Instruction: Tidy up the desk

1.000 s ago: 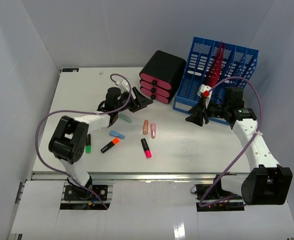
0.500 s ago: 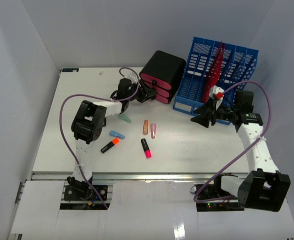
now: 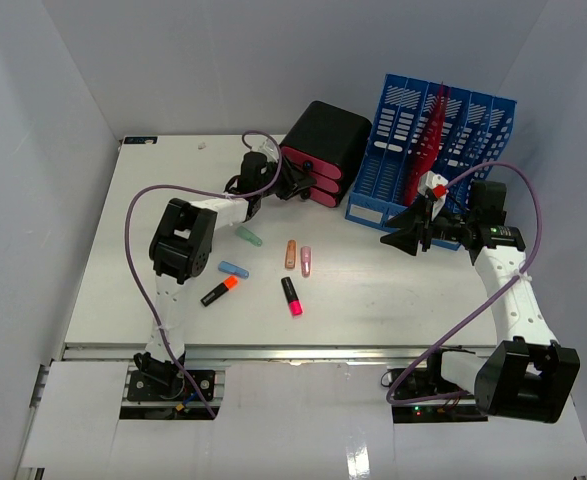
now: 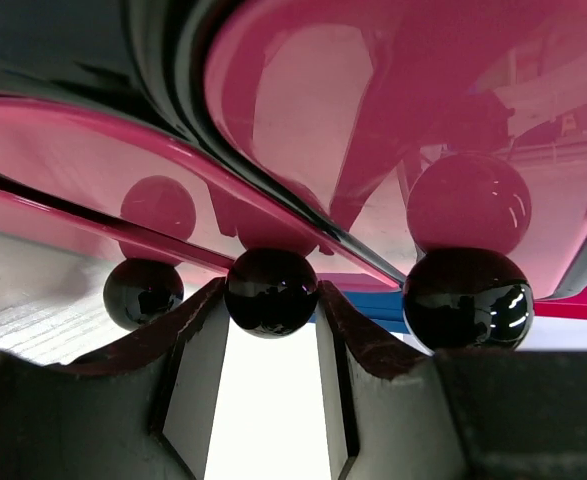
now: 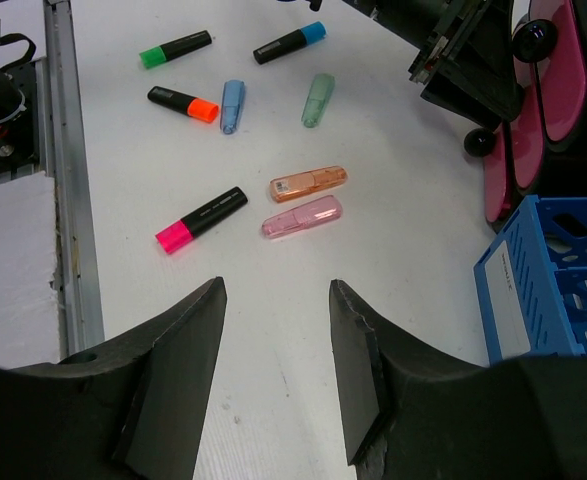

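The white desk (image 3: 373, 290) holds several loose highlighters and caps: pink-black (image 3: 291, 296), orange-black (image 3: 219, 290), blue (image 3: 233, 268), mint (image 3: 248, 237), orange (image 3: 290, 253), pink (image 3: 305, 260). My left gripper (image 3: 295, 188) is at the front of the black drawer unit (image 3: 325, 135). In the left wrist view its gripper (image 4: 271, 300) has a finger on each side of the middle black knob (image 4: 271, 290) and touches it. My right gripper (image 3: 401, 238) is open and empty above the desk in front of the file rack; its wrist view (image 5: 273, 285) shows bare desk between the fingers.
A blue file rack (image 3: 443, 130) with a red item in it stands at the back right. Two more black knobs (image 4: 143, 293) (image 4: 466, 310) flank the gripped one. A metal rail (image 3: 273, 350) runs along the front edge. Pale grey walls enclose the desk.
My left gripper moved a short way down to the knob at the drawer unit's front and closed round it. My right gripper shifted slightly right, then held still.
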Robot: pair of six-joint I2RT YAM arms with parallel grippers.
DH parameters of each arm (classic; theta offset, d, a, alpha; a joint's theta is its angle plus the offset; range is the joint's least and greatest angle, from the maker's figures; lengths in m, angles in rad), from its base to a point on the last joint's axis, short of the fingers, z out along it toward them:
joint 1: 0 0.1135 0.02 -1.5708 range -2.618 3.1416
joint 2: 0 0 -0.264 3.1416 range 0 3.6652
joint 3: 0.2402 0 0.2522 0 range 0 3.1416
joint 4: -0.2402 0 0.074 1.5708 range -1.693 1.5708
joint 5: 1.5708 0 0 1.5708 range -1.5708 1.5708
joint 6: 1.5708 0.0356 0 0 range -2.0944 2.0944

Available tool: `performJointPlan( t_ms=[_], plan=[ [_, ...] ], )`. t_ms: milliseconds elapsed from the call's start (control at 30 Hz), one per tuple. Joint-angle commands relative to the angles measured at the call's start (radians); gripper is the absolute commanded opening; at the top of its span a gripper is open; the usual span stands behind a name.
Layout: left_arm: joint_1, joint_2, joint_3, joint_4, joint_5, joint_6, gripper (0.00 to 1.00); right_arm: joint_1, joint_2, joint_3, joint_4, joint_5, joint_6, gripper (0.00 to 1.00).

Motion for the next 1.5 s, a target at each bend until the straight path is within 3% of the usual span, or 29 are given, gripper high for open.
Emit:
performJointPlan(
  t_ms=[0,167,233,367,700,800,933,1000,1167,1367,1467],
  plan=[
    [0.022,-0.017,0.027,-0.024,-0.019,0.017,0.52,-0.003,0.003,-0.008,0.011,-0.035,-0.004,0.52],
    [0.033,-0.04,0.007,-0.028,-0.019,0.021,0.48,-0.003,0.01,-0.008,0.012,-0.03,-0.005,0.52],
    [0.036,-0.063,-0.019,-0.012,-0.011,0.025,0.37,-0.003,0.01,-0.01,0.012,-0.027,-0.006,0.52],
    [0.038,-0.131,-0.143,0.044,0.01,0.034,0.28,-0.003,0.013,-0.011,0.01,-0.029,-0.008,0.52],
    [0.038,-0.335,-0.45,0.136,0.079,0.09,0.3,-0.001,0.052,0.006,-0.05,-0.028,-0.06,0.53],
    [0.038,-0.339,-0.466,0.144,0.098,0.088,0.35,0.003,0.068,0.017,-0.081,-0.022,-0.083,0.53],
    [0.041,-0.353,-0.473,0.127,0.102,0.089,0.59,0.047,0.071,0.024,-0.09,0.033,-0.085,0.55],
    [0.046,-0.368,-0.461,0.099,0.108,0.115,0.7,0.116,0.067,0.029,-0.086,0.118,-0.08,0.58],
    [0.059,-0.473,-0.476,0.048,0.115,0.186,0.83,0.378,0.101,0.034,-0.076,0.433,-0.064,0.63],
    [0.077,-0.724,-0.616,-0.048,0.068,0.296,0.86,0.581,0.231,0.145,-0.118,0.68,0.007,0.64],
    [0.086,-0.867,-0.711,-0.164,-0.031,0.357,0.86,0.7,0.294,0.161,-0.059,0.825,0.115,0.64]
  ],
)
